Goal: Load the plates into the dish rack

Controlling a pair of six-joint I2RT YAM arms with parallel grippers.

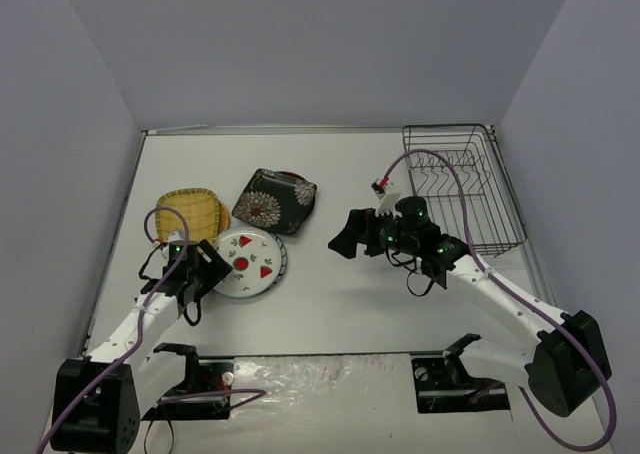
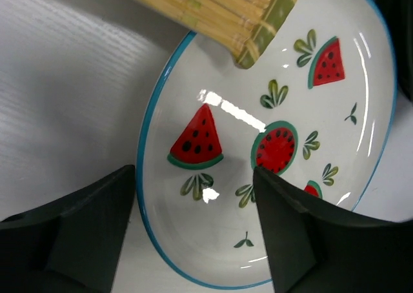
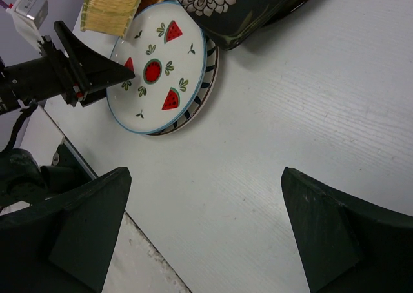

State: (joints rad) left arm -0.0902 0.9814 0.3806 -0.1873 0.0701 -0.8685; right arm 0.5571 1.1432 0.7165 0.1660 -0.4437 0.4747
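Observation:
The watermelon plate [image 1: 252, 259] lies on a black-striped plate [image 3: 193, 109] at the left. The yellow woven-look plate [image 1: 190, 214] overlaps its far edge, with an orange-brown plate [image 1: 224, 217] under that. The black floral plate [image 1: 275, 199] lies behind, and a red rim [image 1: 288, 176] peeks out from beneath it. My left gripper [image 1: 205, 269] is open, one finger on each side of the watermelon plate's [image 2: 271, 112] near rim. My right gripper [image 1: 345, 236] is open and empty over bare table. The black wire dish rack [image 1: 450, 169] stands empty at the far right.
Grey walls close in the table on the left, back and right. The table's near edge [image 3: 110, 202] runs by my arm bases. My left gripper [image 3: 97, 77] shows in the right wrist view beside the plates.

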